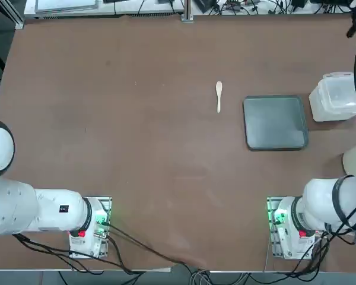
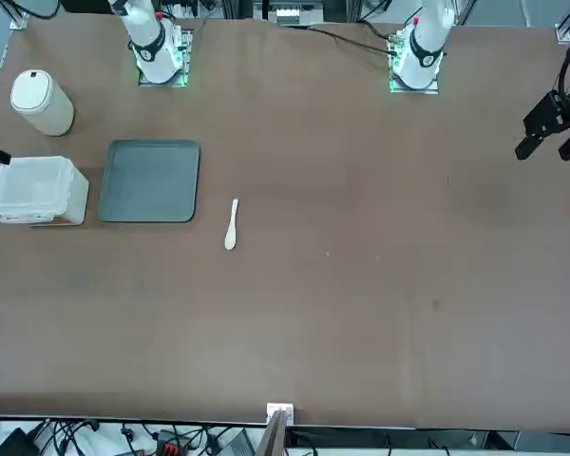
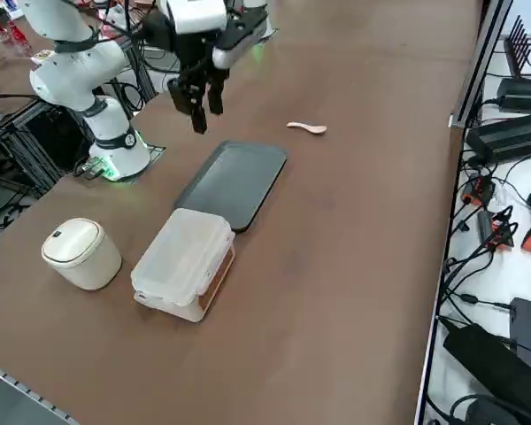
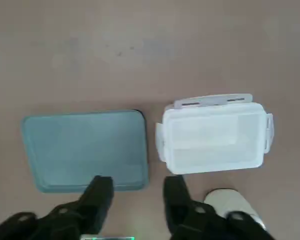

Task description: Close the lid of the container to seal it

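Hovering gripper [image 3: 203, 108] part open, empty, above tray [image 3: 233, 181], container [image 3: 184, 261] apart

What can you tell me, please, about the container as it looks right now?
The container is a small translucent white plastic box with rounded corners. Its lid lies flat over the top, with clip tabs showing at the sides; whether they are latched cannot be told. It sits upright on the table, beside the grey tray, with a slim gap between, and near a round white bin. Nothing touches it; the right gripper hangs above the tray's end.

Overhead, facing and raised right-side views over one table [image 1: 136, 148]; wrist view straight down, tray [image 4: 85, 150] shared.
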